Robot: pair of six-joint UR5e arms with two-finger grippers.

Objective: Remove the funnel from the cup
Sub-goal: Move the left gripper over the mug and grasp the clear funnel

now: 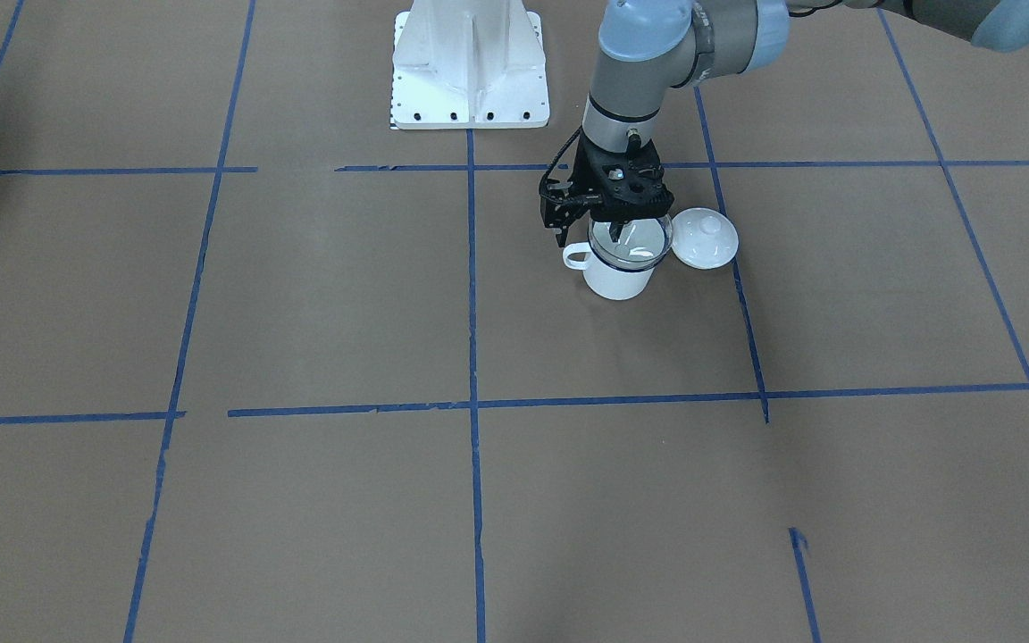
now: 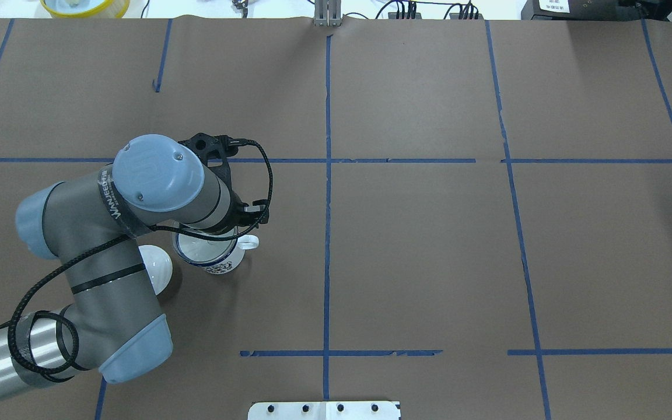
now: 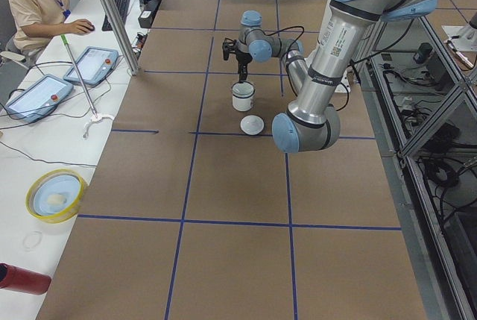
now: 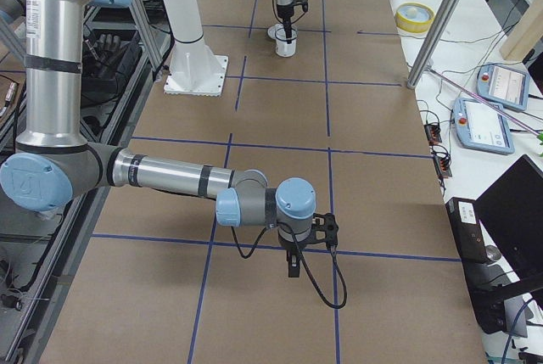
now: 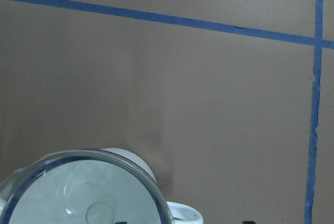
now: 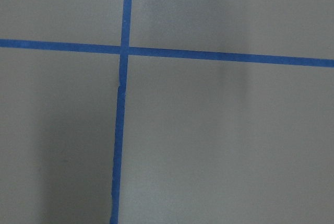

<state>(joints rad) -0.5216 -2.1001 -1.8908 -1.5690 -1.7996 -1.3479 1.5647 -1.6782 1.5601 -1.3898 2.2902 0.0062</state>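
Note:
The cup (image 1: 619, 279) is a white mug with a dark blue rim, standing on the brown table left of the middle tape line in the overhead view (image 2: 219, 262). The clear funnel (image 1: 635, 243) sits in its mouth, and its wide rim fills the lower left of the left wrist view (image 5: 78, 192). My left gripper (image 1: 614, 234) points straight down with its fingers closing on the funnel's far rim. My right gripper (image 4: 293, 266) hangs over bare table far from the cup. It shows only in the exterior right view, with its fingers open.
A white domed lid with a knob (image 1: 705, 237) lies on the table right beside the cup, partly under my left forearm in the overhead view (image 2: 160, 267). The white robot base plate (image 1: 470, 80) stands behind. Blue tape lines cross the table.

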